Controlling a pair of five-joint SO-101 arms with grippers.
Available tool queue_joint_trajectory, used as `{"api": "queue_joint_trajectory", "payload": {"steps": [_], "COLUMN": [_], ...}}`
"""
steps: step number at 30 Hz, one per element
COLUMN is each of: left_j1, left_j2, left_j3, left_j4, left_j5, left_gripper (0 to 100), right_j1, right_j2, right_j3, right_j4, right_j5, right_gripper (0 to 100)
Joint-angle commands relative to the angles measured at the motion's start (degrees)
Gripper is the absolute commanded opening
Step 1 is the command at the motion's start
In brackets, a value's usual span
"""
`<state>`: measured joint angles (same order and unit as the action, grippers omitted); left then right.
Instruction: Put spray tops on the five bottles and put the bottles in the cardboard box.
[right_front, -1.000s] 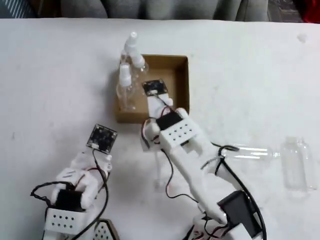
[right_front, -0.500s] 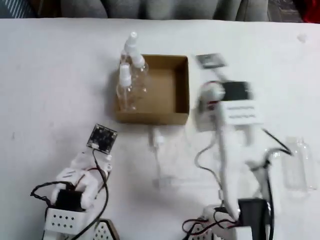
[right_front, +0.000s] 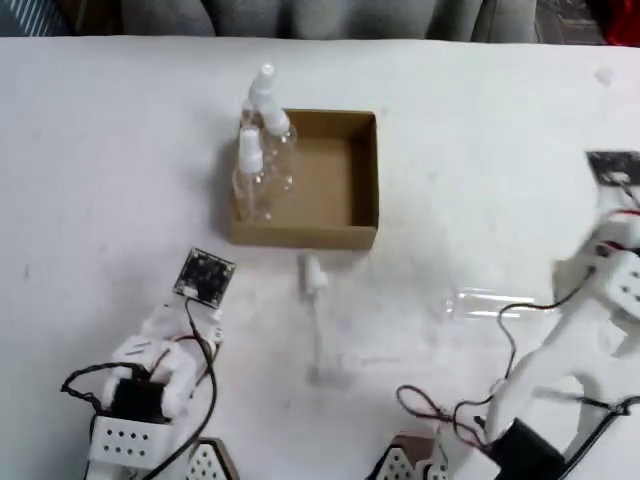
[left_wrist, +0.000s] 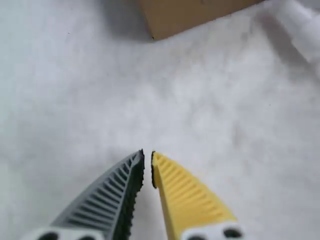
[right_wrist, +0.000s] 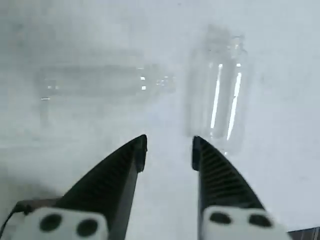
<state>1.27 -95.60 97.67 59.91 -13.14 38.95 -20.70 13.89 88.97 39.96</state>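
My right arm (right_front: 560, 345) has swung from the cardboard box (right_front: 365, 180) to lower right. Right fingers (right_wrist: 125, 165) apart over a bottle (right_wrist: 217, 107); left fingers (left_wrist: 125, 185) together.

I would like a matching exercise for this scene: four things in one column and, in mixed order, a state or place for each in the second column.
Things
1. cardboard box
2. loose spray top
3. left gripper
4. right gripper

States or places
A. open, empty, facing a clear bottle
B. lying on the table near the box
C. shut, holding nothing
D. brown, open at the top

Pairs: 1-D, 2-B, 3-C, 4-A
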Motion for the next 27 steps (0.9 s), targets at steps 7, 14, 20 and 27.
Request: {"api": "queue_joint_trajectory", "payload": {"steps": [7,14,20,27], "left_j1": [-0.57,-0.57,-0.57,-0.57], "left_j2": [-1.36,-1.36,-1.36,-1.36], "left_j3": [-0.26,-0.26,-0.26,-0.26], "left_j4": [-1.14,-1.14,-1.14,-1.23], "left_j5": [-0.44,-0.44,-0.44,-0.44], "left_gripper": [2,2,2,2], "right_j1": [6.99,6.37,6.37,6.37], "right_j2": [12.62,22.55,26.77,28.35], "right_j3": [1.41,1.41,1.41,1.49], "right_j4": [-22.11,-28.62,-31.25,-29.93], "right_j5": [3.34,2.99,3.34,3.34], "right_gripper": [20.4,20.5,22.2,29.1]}}
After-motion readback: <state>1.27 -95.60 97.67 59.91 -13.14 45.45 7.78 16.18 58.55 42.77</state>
